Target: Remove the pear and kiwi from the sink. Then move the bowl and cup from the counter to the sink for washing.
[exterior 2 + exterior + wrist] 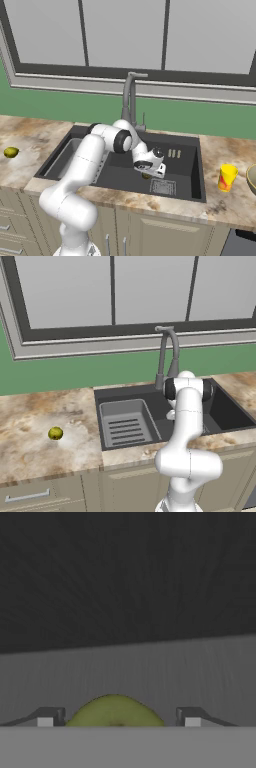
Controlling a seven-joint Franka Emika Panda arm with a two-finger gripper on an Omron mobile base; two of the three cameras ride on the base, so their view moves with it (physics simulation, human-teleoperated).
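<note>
The pear [55, 433] [10, 152] lies on the counter [30, 416] left of the sink [125, 393] [187, 167]. Down in the right part of the basin, my gripper [146, 173] [119, 716] stands open over the kiwi [146, 175] [115, 712]. In the hand view one fingertip [47, 718] is on each side of the olive fruit, with a gap to it on both sides. The yellow cup [227, 177] stands on the counter right of the sink. Beside it, the bowl [252, 179] is cut off by the picture's right edge.
A tall grey gooseneck faucet [167, 351] [131, 95] rises behind the sink, just beyond my arm. The ribbed tray insert [125, 423] fills the basin's left part. A window runs along the back wall.
</note>
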